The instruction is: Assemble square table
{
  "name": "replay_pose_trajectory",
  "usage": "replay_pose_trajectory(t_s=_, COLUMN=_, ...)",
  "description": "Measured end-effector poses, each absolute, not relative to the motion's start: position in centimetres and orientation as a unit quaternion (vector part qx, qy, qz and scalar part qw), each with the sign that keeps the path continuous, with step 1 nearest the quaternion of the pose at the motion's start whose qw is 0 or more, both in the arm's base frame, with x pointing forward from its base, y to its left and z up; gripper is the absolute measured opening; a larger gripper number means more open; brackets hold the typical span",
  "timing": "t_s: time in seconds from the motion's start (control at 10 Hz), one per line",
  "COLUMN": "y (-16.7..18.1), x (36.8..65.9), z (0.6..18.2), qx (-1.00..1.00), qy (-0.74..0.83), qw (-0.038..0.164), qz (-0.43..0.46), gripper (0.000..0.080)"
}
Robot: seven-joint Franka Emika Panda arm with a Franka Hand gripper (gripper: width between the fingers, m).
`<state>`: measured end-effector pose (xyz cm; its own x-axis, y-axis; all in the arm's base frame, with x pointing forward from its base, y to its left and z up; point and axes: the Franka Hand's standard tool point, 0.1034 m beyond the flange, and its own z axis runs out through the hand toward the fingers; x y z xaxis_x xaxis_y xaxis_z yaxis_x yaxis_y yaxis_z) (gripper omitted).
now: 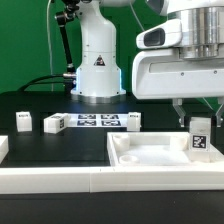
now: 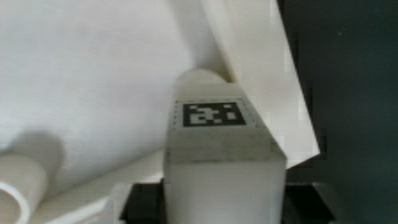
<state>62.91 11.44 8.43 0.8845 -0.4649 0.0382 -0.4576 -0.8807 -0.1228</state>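
Note:
The square table's top [image 1: 150,158] is a white tray with a raised rim, lying at the front on the exterior view's right. My gripper [image 1: 199,118] hangs over the tray's right-hand end, shut on a white leg block [image 1: 200,140] that stands upright with its tag facing the camera. In the wrist view the leg [image 2: 217,140] runs out from between my black fingers [image 2: 150,200], which press on both of its sides; my gripper [image 2: 226,205] is shut on it. Its tip is at a round boss inside the tray rim [image 2: 249,50]. Three more leg blocks [image 1: 22,122], [image 1: 53,124], [image 1: 133,120] stand on the black table.
The marker board [image 1: 98,121] lies flat between the loose legs, in front of the robot base [image 1: 97,70]. Long white rails [image 1: 60,182] run along the front edge and the exterior view's left [image 1: 3,150]. A round white boss [image 2: 22,182] shows inside the tray.

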Motion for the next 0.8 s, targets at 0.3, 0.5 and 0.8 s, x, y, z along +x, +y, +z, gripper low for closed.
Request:
replay_pose_trajectory(t_s=0.3, y=11.69, x=62.63, z=8.44, qx=-0.916, qy=0.395, qw=0.059, qz=-0.019, gripper=0.029)
replay_pose_trajectory(t_s=0.5, y=11.61, x=62.63, z=8.42, qx=-0.885, qy=0.46, qw=0.066, qz=-0.012, gripper=0.029)
replay_pose_trajectory(t_s=0.8, y=11.65, x=62.59, z=8.4, qx=-0.833, qy=0.549, qw=0.073, qz=-0.002, gripper=0.029)
